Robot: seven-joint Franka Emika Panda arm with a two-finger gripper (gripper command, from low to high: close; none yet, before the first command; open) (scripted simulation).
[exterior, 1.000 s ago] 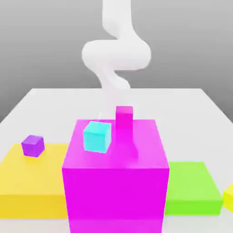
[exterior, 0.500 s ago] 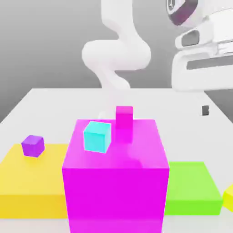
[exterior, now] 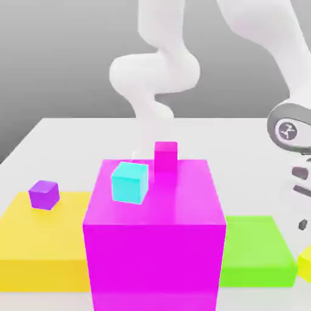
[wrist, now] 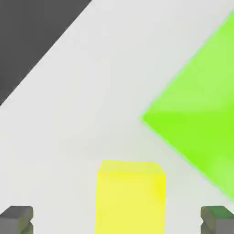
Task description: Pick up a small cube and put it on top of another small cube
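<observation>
The small yellow cube (wrist: 130, 196) rests on the white table, and its corner shows at the exterior view's right edge (exterior: 305, 262). My gripper (wrist: 116, 221) hangs over it, open, with one dark fingertip (wrist: 16, 219) on each side of the cube and neither touching it. In the exterior view the hand comes down at the right, the gripper (exterior: 302, 226) just above the yellow cube. A cyan cube (exterior: 130, 182) sits on top of the big magenta block (exterior: 152, 243).
A small pink cube (exterior: 165, 157) stands on the magenta block behind the cyan one. A purple cube (exterior: 44, 194) lies on the flat yellow slab (exterior: 36, 243). A flat green slab (exterior: 252, 250) (wrist: 196, 123) lies close beside the yellow cube.
The hand has swung in at the exterior view's right and dropped from high above the table to just over the yellow cube. No cube has moved.
</observation>
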